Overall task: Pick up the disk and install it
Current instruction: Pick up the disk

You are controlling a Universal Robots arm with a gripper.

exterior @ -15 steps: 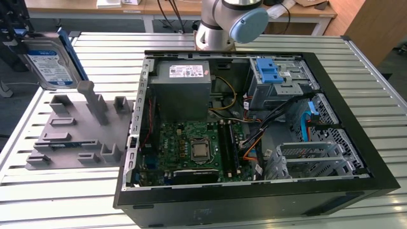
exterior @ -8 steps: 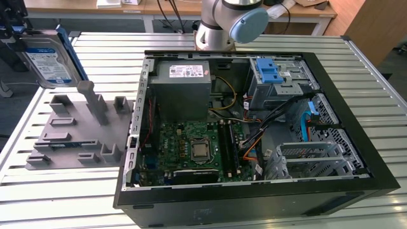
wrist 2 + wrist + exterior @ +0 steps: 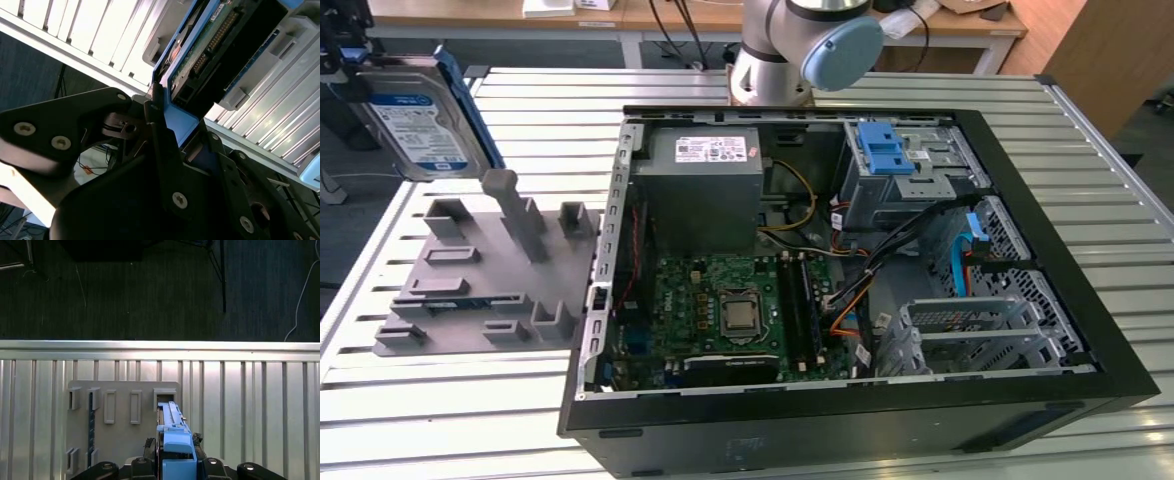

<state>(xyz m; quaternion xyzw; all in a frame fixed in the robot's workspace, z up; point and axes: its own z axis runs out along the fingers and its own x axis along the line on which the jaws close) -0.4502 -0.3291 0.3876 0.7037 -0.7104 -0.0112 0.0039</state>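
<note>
The disk (image 3: 416, 118), a silver drive with a white-and-blue label in a blue carrier frame, hangs upright in the air at the exterior view's far left, above the grey fixture (image 3: 480, 270). My gripper (image 3: 175, 462) is shut on it, its dark fingers (image 3: 148, 444) pressed to both sides of the carrier. In the first wrist view the disk (image 3: 172, 432) shows edge-on, just over a slot in the fixture (image 3: 120, 412). The second wrist view shows the disk's connector end (image 3: 210, 45) and blue frame clamped between the black fingers (image 3: 160, 145).
An open black computer case (image 3: 1067, 300) lies on the slatted metal table (image 3: 440, 410), to the exterior view's right of the fixture. Inside are a motherboard (image 3: 734, 310), a grey power supply (image 3: 704, 185), a blue-clipped drive bay (image 3: 891, 150) and a metal cage (image 3: 974, 335). The arm's base (image 3: 781, 55) stands behind the case.
</note>
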